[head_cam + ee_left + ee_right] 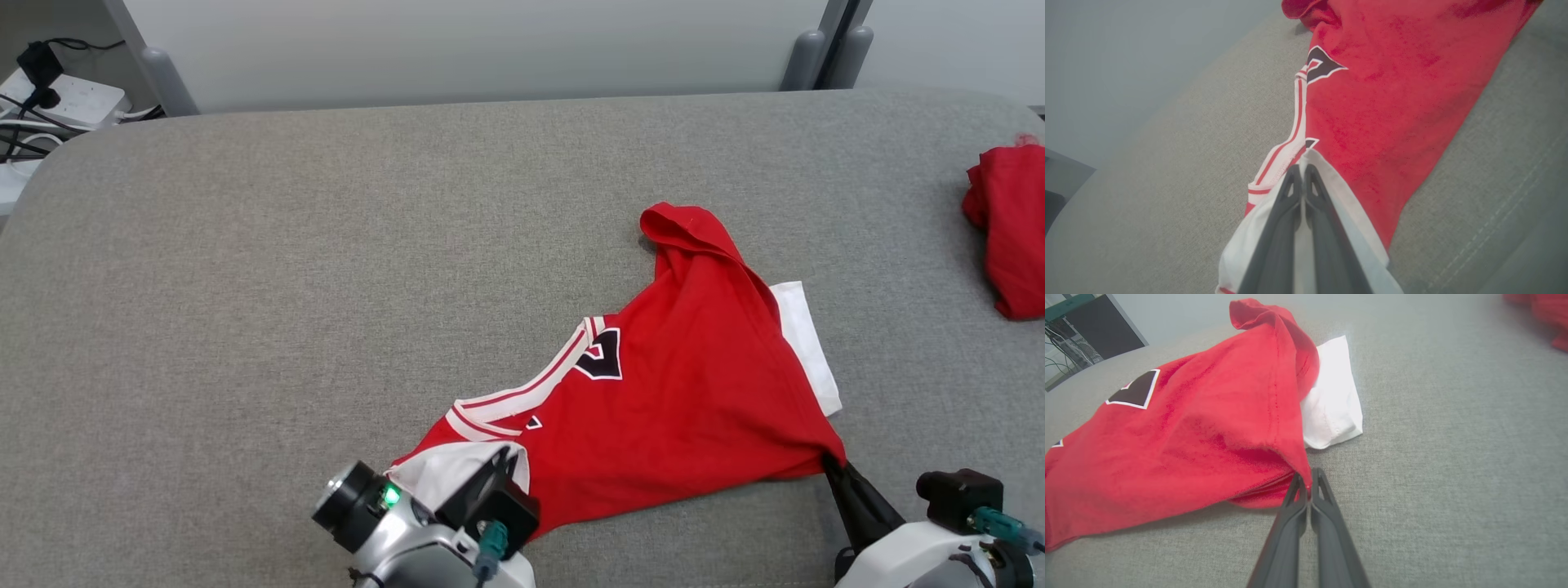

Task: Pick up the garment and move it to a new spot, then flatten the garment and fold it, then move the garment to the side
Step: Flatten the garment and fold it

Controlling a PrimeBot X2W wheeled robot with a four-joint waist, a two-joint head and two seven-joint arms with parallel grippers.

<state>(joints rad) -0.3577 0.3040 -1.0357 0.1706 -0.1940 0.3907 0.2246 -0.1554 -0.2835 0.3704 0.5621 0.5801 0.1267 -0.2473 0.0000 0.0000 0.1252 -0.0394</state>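
Jersey (678,384) between left pincer (1302,171) and right pincer (1308,477), both clenched on its edges; shallow grips may slip.

The left tool (1302,173) sat at the lower left of the head view under its pale left wrist (400,535). Its two dark fingers (1276,232) were pressed together on a white edge of the garment (678,392). The right tool (1309,479) reached in from the lower right, pointing up and leftward, its fingers (1331,535) likewise pressed together, pinching a red corner.
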